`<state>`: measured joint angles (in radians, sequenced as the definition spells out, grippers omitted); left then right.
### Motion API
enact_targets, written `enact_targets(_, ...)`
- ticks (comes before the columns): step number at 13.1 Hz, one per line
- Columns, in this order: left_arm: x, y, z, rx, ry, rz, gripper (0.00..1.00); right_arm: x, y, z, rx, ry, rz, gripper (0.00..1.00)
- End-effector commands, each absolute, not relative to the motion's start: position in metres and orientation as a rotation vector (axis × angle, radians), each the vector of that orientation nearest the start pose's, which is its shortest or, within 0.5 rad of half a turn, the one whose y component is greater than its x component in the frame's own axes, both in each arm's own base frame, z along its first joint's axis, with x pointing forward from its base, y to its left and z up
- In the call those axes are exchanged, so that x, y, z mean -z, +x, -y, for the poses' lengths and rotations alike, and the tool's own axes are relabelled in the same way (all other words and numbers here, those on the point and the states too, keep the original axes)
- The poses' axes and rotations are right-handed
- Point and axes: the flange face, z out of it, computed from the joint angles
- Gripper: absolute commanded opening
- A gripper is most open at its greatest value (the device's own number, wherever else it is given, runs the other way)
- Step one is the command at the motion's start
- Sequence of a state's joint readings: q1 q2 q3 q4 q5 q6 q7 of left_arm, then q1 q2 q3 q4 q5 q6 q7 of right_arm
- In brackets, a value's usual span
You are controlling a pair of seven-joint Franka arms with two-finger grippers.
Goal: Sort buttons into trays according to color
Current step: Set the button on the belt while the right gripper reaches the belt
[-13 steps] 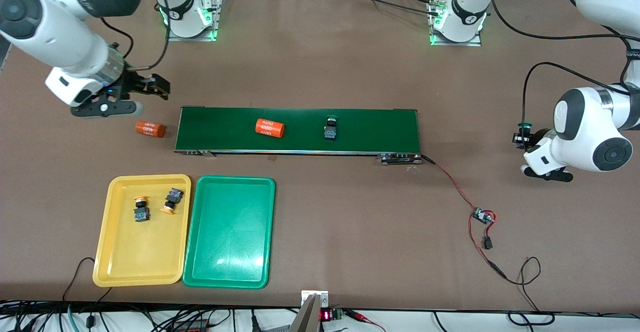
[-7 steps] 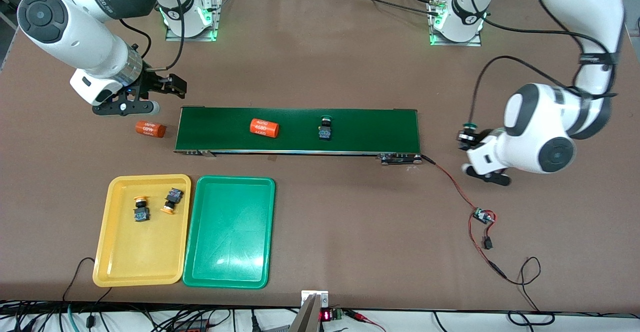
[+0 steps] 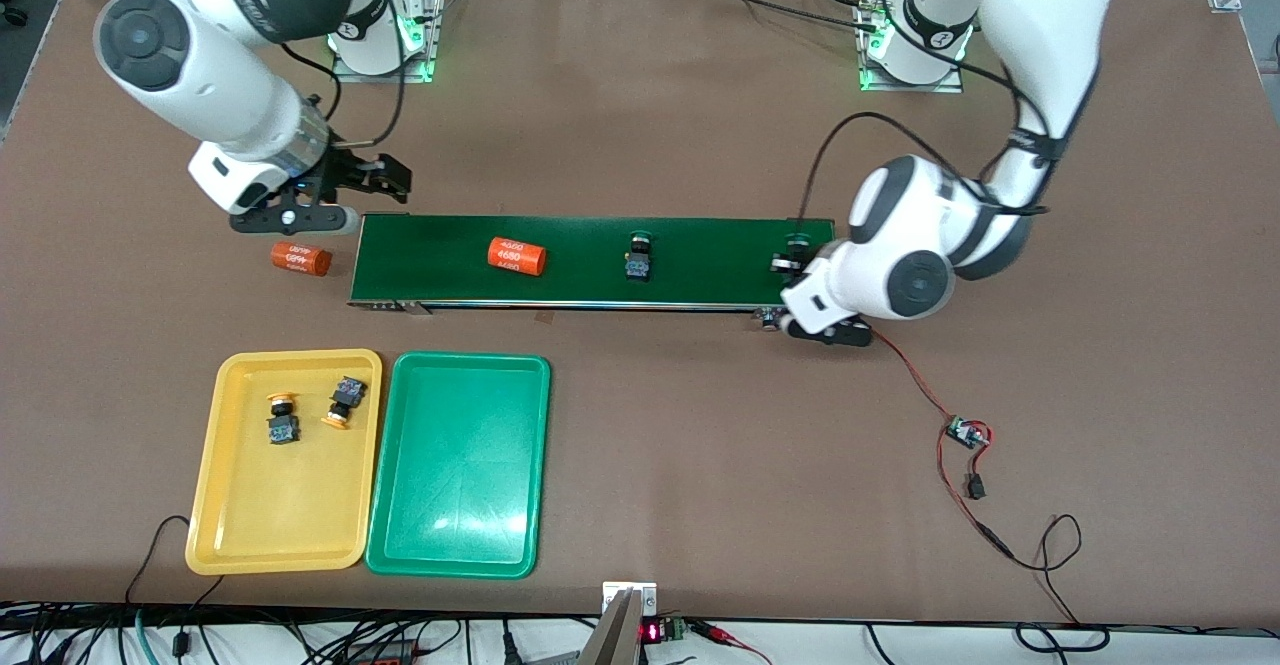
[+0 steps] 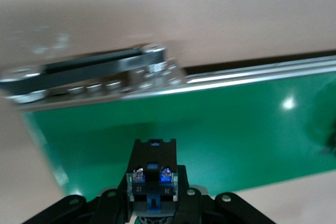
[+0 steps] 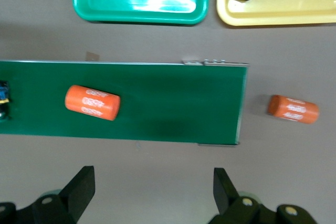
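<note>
Two yellow-capped buttons (image 3: pixel 281 419) (image 3: pixel 342 402) lie in the yellow tray (image 3: pixel 280 505). The green tray (image 3: pixel 460 485) beside it holds nothing. One green button (image 3: pixel 638 255) lies on the conveyor belt. My left gripper (image 3: pixel 795 257) is shut on the other green button (image 3: pixel 796 243) over the belt's end toward the left arm; the left wrist view shows that button (image 4: pixel 152 182) between the fingers above the belt. My right gripper (image 3: pixel 392 180) is open and empty over the table by the belt's end toward the right arm; it also shows open in the right wrist view (image 5: pixel 152 195).
The long dark-green conveyor belt (image 3: pixel 720 245) carries an orange "4680" cylinder (image 3: pixel 516 256). A second orange cylinder (image 3: pixel 300 259) lies on the table off the belt's end, under the right arm. A red-black cable with a small circuit board (image 3: pixel 965 433) runs from the belt's other end.
My left arm has swung in from the table's end to over the belt's end, carrying the green button. My right gripper has moved toward the belt. The cylinder and button on the belt have drifted toward the right arm's end.
</note>
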<state>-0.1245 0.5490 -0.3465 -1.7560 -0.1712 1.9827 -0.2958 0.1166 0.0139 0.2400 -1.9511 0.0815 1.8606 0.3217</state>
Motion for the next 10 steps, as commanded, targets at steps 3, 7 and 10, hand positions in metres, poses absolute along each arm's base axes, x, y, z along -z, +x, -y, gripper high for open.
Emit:
enact_targets(3,-0.260,0.562,0.288,-0.651,-3.275,0.006,1.00,-0.427,0.507,-0.253,-0.122,-3.060,-0.067,1.00)
enact_targets(7,-0.360,0.593,0.231,-0.491,-3.238,0.048,1.00,-0.399,0.506,-0.295,-0.071,-3.028,-0.109,1.00)
enact_targets(10,-0.429,0.610,0.179,-0.294,-3.095,0.016,1.00,-0.382,0.499,-0.324,-0.052,-3.016,-0.194,1.00)
